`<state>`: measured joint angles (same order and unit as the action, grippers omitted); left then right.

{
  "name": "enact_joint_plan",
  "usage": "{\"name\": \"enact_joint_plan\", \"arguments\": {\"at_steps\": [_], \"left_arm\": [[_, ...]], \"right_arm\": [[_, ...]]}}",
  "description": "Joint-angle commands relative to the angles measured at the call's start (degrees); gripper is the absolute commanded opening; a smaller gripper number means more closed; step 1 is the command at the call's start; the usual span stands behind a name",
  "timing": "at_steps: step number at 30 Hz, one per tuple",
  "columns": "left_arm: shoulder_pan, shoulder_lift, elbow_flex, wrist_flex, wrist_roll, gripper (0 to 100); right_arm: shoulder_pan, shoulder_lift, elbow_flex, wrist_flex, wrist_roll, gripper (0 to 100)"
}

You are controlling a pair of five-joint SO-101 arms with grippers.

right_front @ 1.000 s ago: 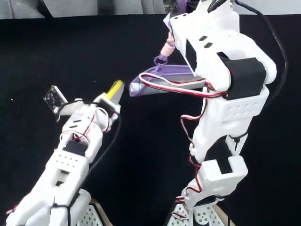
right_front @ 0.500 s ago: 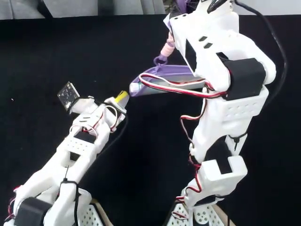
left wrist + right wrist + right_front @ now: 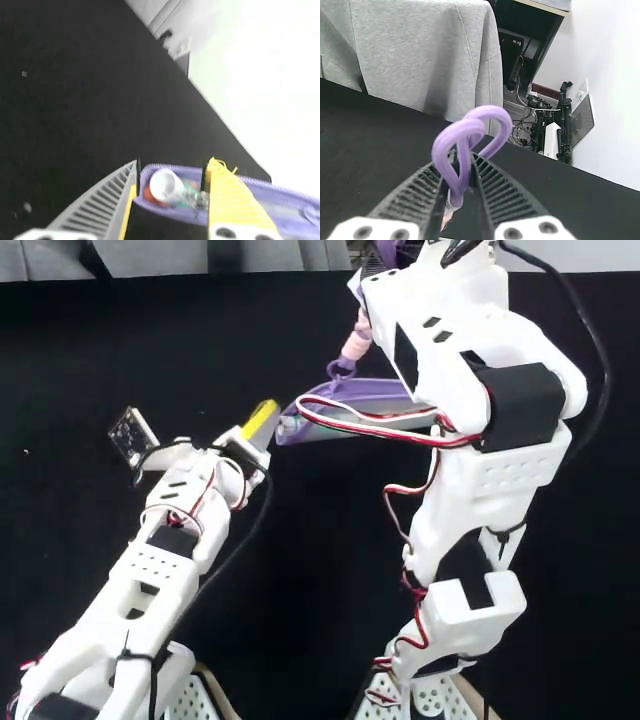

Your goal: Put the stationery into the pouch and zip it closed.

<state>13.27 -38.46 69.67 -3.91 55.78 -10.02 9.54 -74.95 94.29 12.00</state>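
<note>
Between right fingers (image 3: 417, 195), tightly pinched: purple loop (image 3: 447, 150).

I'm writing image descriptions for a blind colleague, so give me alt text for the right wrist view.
The right claw is shut on a purple loop that sticks out past its tips. Behind lie the black table and a hanging grey cloth.

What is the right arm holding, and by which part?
The pouch, by its purple loop, pinched in the right end effector.
</note>
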Motion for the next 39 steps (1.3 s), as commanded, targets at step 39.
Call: {"name": "enact_joint_plan", "arguments": {"at_steps": [39], "left_arm": [[1.36,8.44,3.91,-11.43,-7.3,22]], "right_arm": [[0.44,-0.66,-2.51,-1.58,-0.53,1.1]]}}
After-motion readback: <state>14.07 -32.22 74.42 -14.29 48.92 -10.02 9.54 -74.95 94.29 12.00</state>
